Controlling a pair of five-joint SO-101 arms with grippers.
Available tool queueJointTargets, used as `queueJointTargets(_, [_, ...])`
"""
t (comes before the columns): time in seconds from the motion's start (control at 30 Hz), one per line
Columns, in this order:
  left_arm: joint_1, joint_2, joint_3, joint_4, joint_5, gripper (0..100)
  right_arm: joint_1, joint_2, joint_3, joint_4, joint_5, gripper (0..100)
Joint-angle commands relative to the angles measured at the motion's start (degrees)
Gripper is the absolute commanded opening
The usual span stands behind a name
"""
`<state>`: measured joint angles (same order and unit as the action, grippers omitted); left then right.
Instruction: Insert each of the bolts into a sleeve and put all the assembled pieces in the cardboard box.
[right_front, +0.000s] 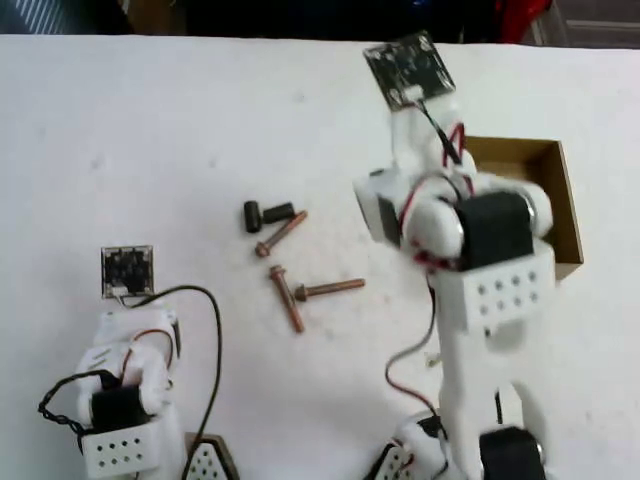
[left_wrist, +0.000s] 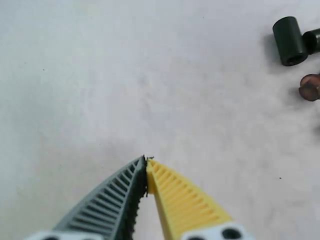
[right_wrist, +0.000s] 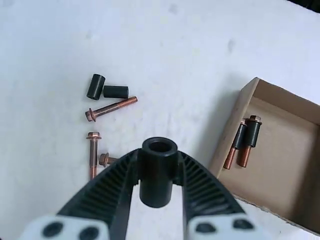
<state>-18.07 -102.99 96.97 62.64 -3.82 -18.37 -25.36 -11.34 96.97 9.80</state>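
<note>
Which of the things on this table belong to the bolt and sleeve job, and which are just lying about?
Job:
three loose bolts
two loose sleeves
a third sleeve in the right gripper
the box
two assembled pieces inside it

Not the job:
the table
the arm cable

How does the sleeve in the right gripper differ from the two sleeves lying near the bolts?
The held sleeve is clamped in the right gripper, while the loose sleeves lie free on the table. The held sleeve turns its open bore toward the wrist camera, while the loose sleeves appear to lie on their sides, close together beside a bolt. All are short black tubes with no bolt showing in them.
</note>
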Motion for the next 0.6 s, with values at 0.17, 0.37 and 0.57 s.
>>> queueJointTargets(0.17, [-0.04,-0.57,-2.20,-0.53,-9.93,2,0.48,-21.23,20.22,-9.10,0.70,1.8])
queueJointTargets(0.37, [-0.04,-0.57,0.09,-3.96,-13.54,2,0.57,-38.46,39.91,-19.82,1.32,1.8])
queueJointTargets(0.57, [-0.04,-0.57,-0.09,-4.13,-18.55,2,2.59,-51.82,56.44,-29.67,5.19,1.8])
